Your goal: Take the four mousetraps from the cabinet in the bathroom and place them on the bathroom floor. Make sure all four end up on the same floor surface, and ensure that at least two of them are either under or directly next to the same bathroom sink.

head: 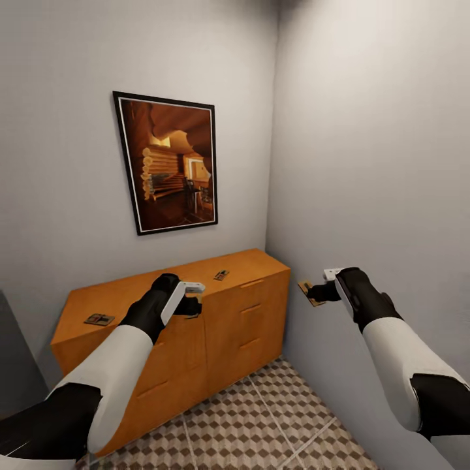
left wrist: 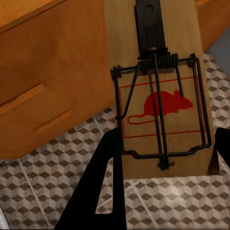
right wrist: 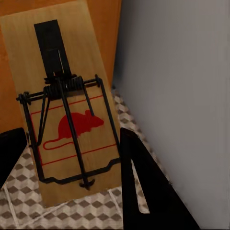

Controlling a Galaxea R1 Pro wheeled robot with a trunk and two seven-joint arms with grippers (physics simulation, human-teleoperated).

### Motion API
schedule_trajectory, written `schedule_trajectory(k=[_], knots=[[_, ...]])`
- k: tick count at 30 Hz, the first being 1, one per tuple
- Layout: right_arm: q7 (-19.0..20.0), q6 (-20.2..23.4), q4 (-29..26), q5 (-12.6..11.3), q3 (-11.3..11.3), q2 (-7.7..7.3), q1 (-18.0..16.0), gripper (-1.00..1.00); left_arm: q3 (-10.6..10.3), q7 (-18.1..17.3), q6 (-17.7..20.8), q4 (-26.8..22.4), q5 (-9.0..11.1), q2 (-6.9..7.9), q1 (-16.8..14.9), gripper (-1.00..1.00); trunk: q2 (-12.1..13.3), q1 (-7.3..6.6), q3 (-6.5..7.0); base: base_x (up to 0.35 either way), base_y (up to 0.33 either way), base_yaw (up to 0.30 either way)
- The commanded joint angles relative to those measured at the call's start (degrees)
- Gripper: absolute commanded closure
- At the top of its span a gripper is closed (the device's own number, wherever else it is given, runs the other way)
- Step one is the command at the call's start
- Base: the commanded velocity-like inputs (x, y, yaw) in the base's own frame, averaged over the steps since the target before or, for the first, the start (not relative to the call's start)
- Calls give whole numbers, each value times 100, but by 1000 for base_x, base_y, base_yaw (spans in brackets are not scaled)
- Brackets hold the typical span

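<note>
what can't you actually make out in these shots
- Mousetrap in the left gripper: in the head view, the gripper covers most of it.
- Mousetrap in the right gripper: in the head view only a small edge-on piece shows.
- Two mousetraps on the cabinet, one and the other: too small in the head view to read detail.
- Cabinet's left end: partly covered lower down by the left arm.

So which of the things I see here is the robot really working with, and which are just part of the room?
Part of the job:
- mousetrap in the left hand
- mousetrap in the right hand
- two mousetraps on the cabinet top
- the cabinet
- the tiled floor

Just there:
- framed picture of a log cabin
- grey walls
</note>
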Motion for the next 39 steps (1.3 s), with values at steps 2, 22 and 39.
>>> schedule_trajectory(k=[2,22,39], knots=[[48,14,41,63,-18,3,-4,100,-17,61,16,16,59,7,-5,100,-7,-3,-9,-346,0,0],[44,-24,127,58,-18,13,-4,100,-16,55,9,176,84,4,-5,100,-7,-3,-9,-346,0,0],[77,-17,135,47,-18,15,-4,100,-8,-4,-182,330,100,-5,-5,100,-7,-3,-9,-171,6,0]])
